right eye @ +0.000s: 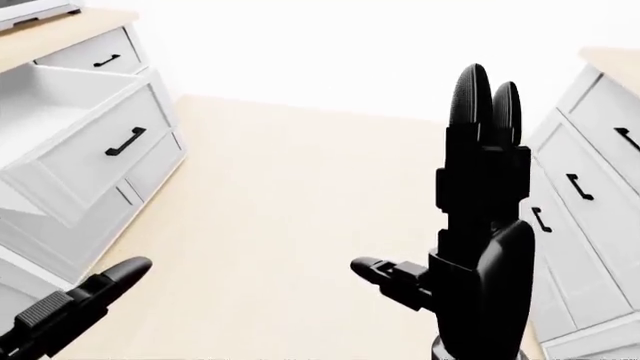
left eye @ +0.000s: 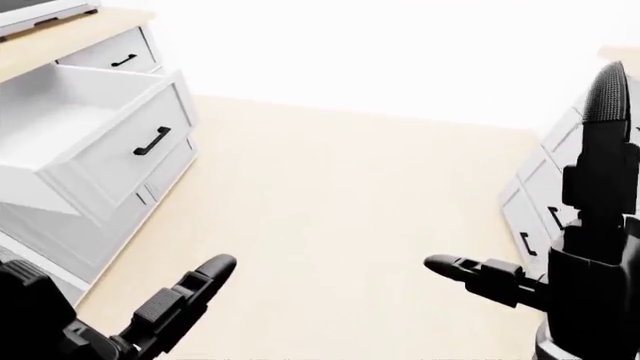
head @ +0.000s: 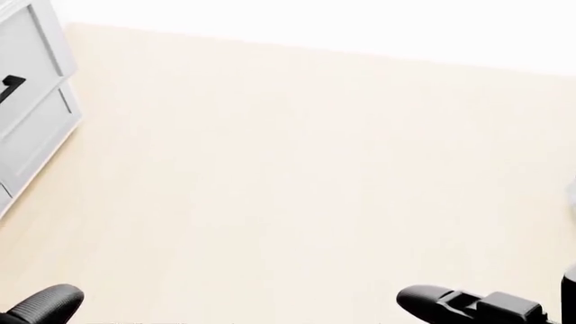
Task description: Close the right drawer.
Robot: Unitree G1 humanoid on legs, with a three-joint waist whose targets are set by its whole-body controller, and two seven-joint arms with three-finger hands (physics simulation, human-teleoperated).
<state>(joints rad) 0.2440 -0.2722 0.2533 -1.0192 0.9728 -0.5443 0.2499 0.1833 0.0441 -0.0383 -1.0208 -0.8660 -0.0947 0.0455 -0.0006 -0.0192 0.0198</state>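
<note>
The open white drawer [left eye: 105, 154] juts out of the cabinet at the left of the left-eye view, its black handle [left eye: 152, 141] facing the floor space and its inside looking bare. The head view catches only a sliver of its face [head: 22, 67] at the left edge. My left hand [left eye: 175, 304] is low at the bottom left, fingers stretched out and open, well short of the drawer. My right hand [right eye: 470, 195] stands at the right with fingers pointing up and the thumb out to the left, open and holding nothing.
A second white cabinet [right eye: 590, 225] with black handles runs along the right edge. A wood countertop [left eye: 60, 37] tops the left cabinet, above a small shut drawer [left eye: 110, 56]. Light wooden floor [left eye: 350, 195] lies between the two, with a white wall beyond.
</note>
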